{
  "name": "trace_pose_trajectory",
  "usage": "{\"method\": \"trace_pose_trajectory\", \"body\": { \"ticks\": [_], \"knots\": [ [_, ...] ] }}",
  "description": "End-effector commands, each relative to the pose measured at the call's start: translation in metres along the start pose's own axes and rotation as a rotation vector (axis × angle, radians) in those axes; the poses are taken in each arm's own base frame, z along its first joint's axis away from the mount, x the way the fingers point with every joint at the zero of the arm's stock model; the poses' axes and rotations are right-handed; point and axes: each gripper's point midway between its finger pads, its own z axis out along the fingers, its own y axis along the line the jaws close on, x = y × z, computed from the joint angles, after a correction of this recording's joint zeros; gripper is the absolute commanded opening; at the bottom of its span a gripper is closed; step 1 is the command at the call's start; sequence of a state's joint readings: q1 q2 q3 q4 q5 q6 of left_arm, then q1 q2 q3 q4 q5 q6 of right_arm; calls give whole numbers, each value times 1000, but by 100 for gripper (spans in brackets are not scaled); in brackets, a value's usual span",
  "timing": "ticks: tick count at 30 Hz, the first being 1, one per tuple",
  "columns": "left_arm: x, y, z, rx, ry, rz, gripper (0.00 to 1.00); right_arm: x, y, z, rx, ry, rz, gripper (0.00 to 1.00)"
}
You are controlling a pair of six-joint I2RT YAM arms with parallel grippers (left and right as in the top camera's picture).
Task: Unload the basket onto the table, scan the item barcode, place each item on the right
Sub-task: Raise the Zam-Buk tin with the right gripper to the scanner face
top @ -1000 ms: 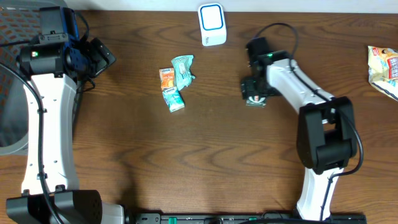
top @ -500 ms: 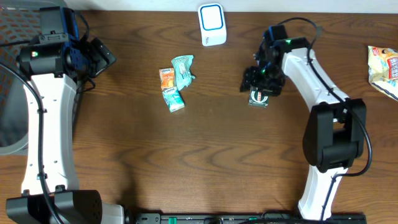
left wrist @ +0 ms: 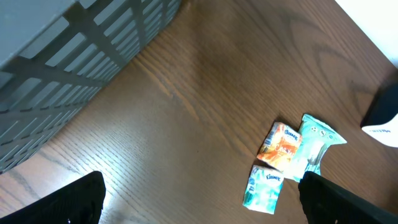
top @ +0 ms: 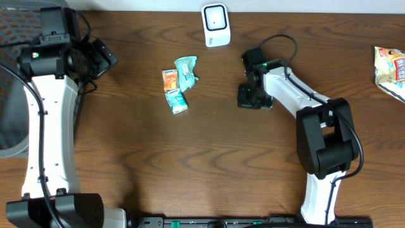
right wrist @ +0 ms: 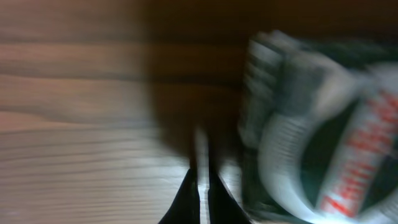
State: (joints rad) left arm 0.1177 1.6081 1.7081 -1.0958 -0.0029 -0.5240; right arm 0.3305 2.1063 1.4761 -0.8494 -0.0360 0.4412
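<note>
Evidently right claw (right wrist: 200, 182) is clenched empty beside the green packet (right wrist: 305, 143); reopen, straddle it. Left claw (left wrist: 202, 205) released.

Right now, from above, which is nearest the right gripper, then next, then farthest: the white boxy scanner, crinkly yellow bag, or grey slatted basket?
1. White boxy scanner, top middle, closest to the right gripper.
2. Crinkly yellow bag, right edge.
3. Grey slatted basket, far left edge.
</note>
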Motion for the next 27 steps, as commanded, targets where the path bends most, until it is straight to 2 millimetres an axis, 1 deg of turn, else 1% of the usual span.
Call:
{"method": "trace_pose_trajectory", "body": {
  "ticks": [1,4,6,9,12,13,14,15,16,19,21,23,24,27],
  "knots": [
    [-1,2,-3,-4,-9,-8,98,-2,-36,1,167,-25,72,1],
    [-2,2,-3,-4,-9,-9,98,-4,-53,-9,232,-24,87,1],
    [-1,2,-3,-4,-9,-8,98,-10,-65,-18,271,-36,101,1],
    [-1,2,-3,-4,-9,-8,98,-25,-82,-32,311,-71,136,2],
    [-1,2,-3,-4,-9,-8,98,-47,-109,-49,348,-124,192,6],
    [-1,2,-3,-4,-9,-8,98,-50,-111,-51,340,-127,191,7],
    [-1,2,-3,-4,-9,-8,98,-57,-110,-55,273,-113,151,11],
    [-1,2,-3,-4,-9,-8,98,-59,-107,-56,233,-104,135,15],
    [-1,2,-3,-4,-9,-8,98,-60,-97,-57,140,-83,97,28],
    [-1,2,-3,-4,-9,-8,98,-59,-87,-56,36,-58,83,79],
    [-1,2,-3,-4,-9,-8,98,-59,-86,-55,9,-47,92,82],
    [-1,2,-3,-4,-9,-8,98,-59,-88,-53,19,-50,113,90],
    [-1,2,-3,-4,-9,-8,98,-59,-89,-51,32,-55,134,91],
    [-1,2,-3,-4,-9,-8,98,-58,-102,-43,104,-73,222,93]
  ]
}}
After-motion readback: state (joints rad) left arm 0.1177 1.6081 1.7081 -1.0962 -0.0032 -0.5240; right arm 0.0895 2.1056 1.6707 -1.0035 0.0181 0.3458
